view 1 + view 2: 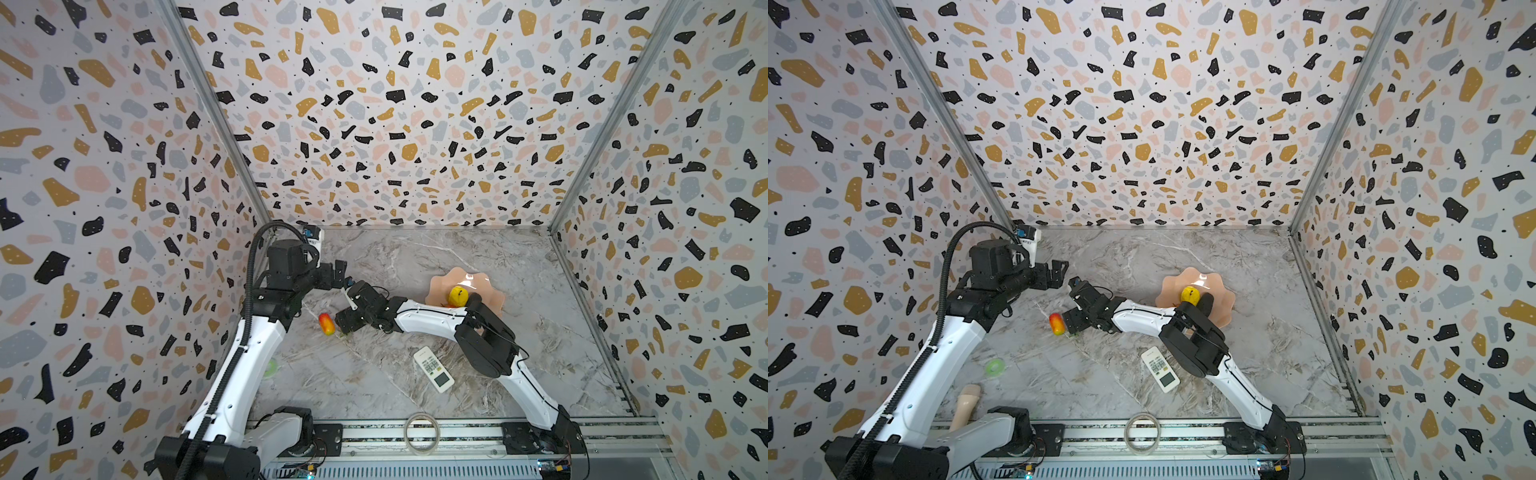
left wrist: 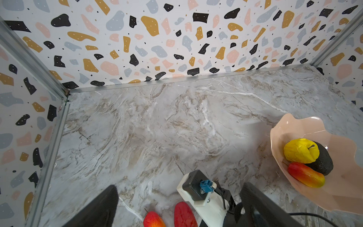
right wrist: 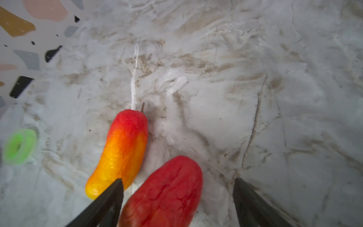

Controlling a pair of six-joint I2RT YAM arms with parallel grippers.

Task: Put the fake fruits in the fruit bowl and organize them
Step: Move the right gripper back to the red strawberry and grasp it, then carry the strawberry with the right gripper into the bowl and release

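- In the fruit bowl [image 2: 341, 184], right of centre on the marble table [image 1: 415, 257]: yellow apple [image 2: 300, 150], black avocado [image 2: 324, 163] and one mango [image 2: 306, 175], all touching.
- Right gripper [image 3: 177, 179] low over the table, jaws apart astride the strawberry [image 3: 167, 194], not yet clamped.
- Left gripper [image 1: 1060, 268] raised, jaws spread, empty.
- Probably the strawberry pick; next calls for closing without nudging the second mango [image 3: 121, 151] just beside.
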